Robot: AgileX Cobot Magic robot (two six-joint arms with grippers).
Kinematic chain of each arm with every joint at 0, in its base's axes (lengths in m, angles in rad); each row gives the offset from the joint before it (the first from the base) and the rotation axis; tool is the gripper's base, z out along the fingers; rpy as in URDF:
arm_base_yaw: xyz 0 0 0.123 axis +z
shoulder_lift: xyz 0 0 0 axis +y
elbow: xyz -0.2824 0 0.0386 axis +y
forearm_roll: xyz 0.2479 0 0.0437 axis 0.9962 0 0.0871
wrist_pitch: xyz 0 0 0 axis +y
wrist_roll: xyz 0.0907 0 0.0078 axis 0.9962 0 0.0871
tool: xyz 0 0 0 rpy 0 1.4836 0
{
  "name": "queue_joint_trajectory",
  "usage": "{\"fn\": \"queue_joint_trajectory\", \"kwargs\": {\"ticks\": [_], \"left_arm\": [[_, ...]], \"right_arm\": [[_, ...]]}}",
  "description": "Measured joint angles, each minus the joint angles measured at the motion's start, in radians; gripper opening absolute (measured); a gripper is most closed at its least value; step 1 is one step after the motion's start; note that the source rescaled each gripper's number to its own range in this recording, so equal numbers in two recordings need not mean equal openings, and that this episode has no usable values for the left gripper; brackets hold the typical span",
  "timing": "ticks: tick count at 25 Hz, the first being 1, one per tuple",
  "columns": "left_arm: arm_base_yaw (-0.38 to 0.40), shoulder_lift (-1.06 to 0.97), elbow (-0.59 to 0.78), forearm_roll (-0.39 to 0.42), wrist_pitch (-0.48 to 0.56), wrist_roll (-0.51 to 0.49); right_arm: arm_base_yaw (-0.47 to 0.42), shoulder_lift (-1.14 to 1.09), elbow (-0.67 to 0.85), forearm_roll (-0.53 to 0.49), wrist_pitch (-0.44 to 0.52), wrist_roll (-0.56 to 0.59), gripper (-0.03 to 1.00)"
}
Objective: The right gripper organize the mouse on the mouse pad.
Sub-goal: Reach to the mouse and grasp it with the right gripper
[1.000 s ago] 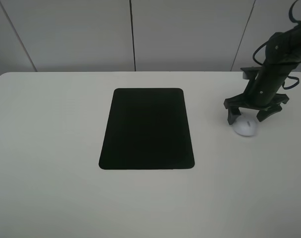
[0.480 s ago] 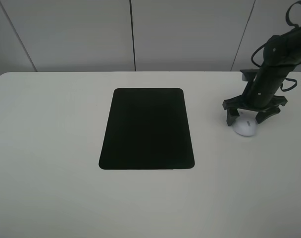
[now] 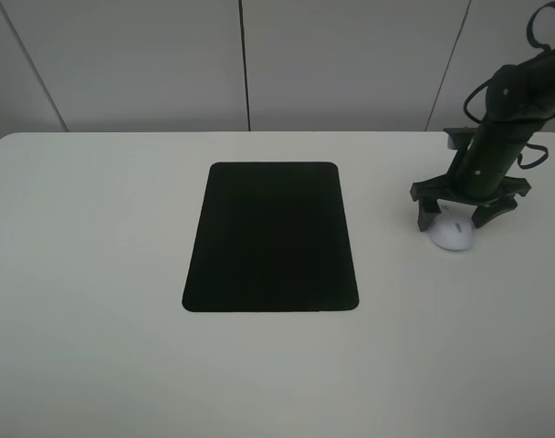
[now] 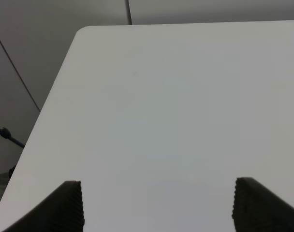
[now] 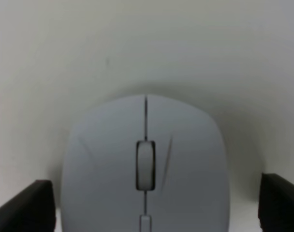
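exterior high view, front to back: white table [image 3: 95, 347] fills the lower part of the frame. The mouse pad [image 3: 270, 237] lies flat near frame centre, a little left of middle. It is matte black with rounded corners, long side running away from the camera.

The mouse [image 3: 453, 234] sits on the table at mid-right of frame, well apart from the pad's right edge and not on the pad. It is white and small next to the pad. The right gripper [image 3: 455, 222] comes down over the mouse from the upper right. Its dark fingers [image 3: 425, 217] are splayed wide, one tip on each side of the mouse's far end. The arm and its cables [image 3: 533, 27] run off the upper right corner. Behind the table are grey wall panels [image 3: 350, 64] with dark vertical seams.

right wrist view: the mouse [image 5: 98, 169] fills the centre, with a grey scroll wheel [image 5: 145, 165] on its midline. One fingertip shows in each lower corner, with the mouse between them. A strip of table shows between the lower-right tip and the shell. The lower-left tip is just beside the shell; cannot tell if it touches. The fingers are spread, not clamped on the mouse.

left wrist view: left gripper [image 4: 161, 208] has its fingers wide apart, with plain table surface between the tips. The table's rounded corner is at upper left of that frame.
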Motion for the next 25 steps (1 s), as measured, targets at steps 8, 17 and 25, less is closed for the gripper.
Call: {"fn": "queue_joint_trajectory", "kwargs": {"ticks": [8,17,25], "left_arm": [[0.000,0.000,0.000,0.000,0.000,0.000],[0.000,0.000,0.000,0.000,0.000,0.000],[0.000,0.000,0.000,0.000,0.000,0.000]], "right_arm": [[0.000,0.000,0.000,0.000,0.003,0.012,0.43],[0.000,0.000,0.000,-0.003,0.019,0.026,0.01],[0.000,0.000,0.000,-0.004,0.019,0.026,0.01]]}}
